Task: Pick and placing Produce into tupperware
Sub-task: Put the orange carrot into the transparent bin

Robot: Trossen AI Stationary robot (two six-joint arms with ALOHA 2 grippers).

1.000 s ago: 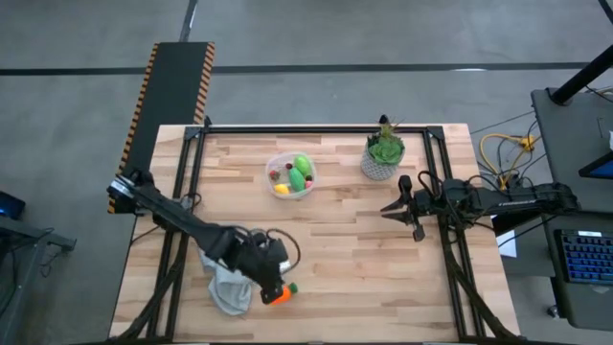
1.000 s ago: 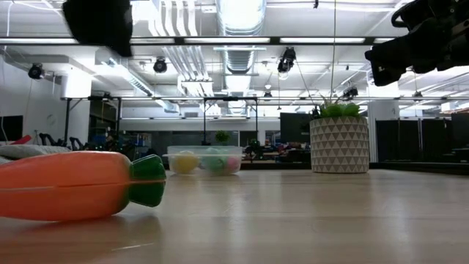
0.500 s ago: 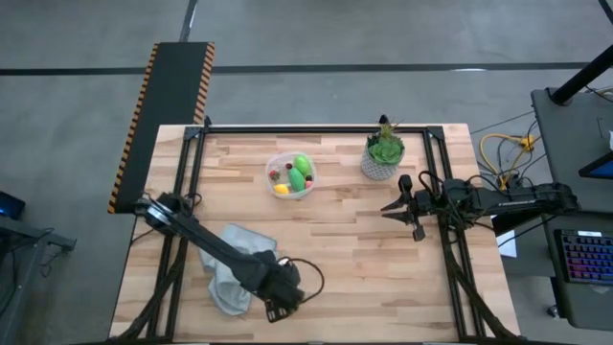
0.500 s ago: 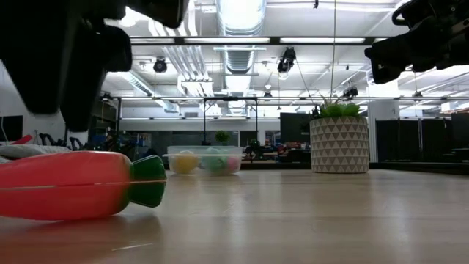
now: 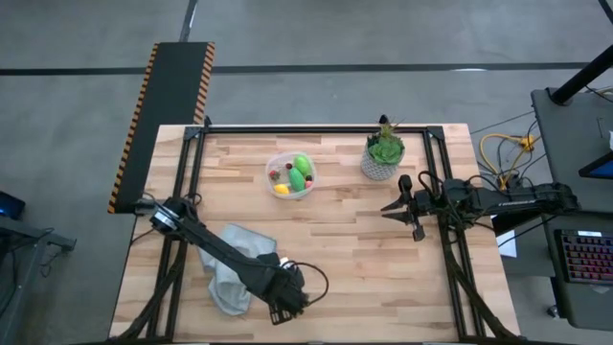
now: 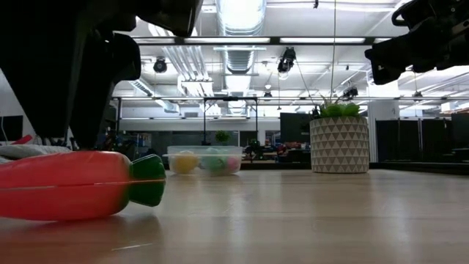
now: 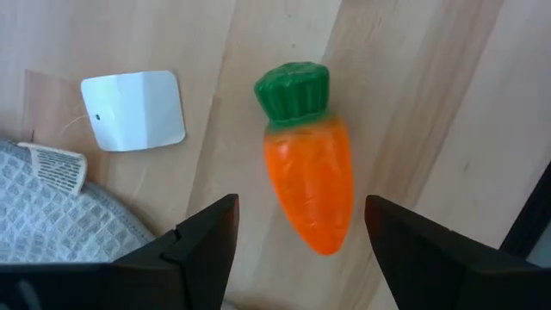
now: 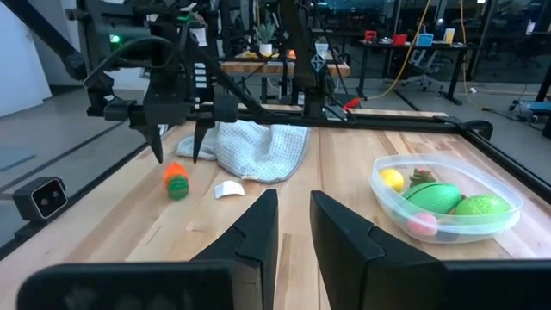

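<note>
The orange carrot (image 7: pixel 307 176) with its green top lies on its side on the wood near the table's near edge; in the high view my left gripper (image 5: pixel 284 305) covers it. That gripper is open and points down, one finger on each side of the carrot (image 8: pixel 176 182) without touching it. The clear tupperware (image 5: pixel 291 176) stands toward the far edge and holds a yellow lemon, green pieces and small red and pink ones. My right gripper (image 5: pixel 395 209) waits open near the right edge.
A grey waffle cloth (image 5: pixel 233 270) lies bunched beside the carrot on its left, with a small white tag (image 7: pixel 133 108) between them. The potted plant (image 5: pixel 384 153) stands right of the tupperware. Bare wood spans the table's middle. The near edge is close to the left gripper.
My left gripper has moved from over the cloth toward the table's near edge, and has come down over the carrot until its open fingers stand on either side of it. The carrot has stayed where it was.
</note>
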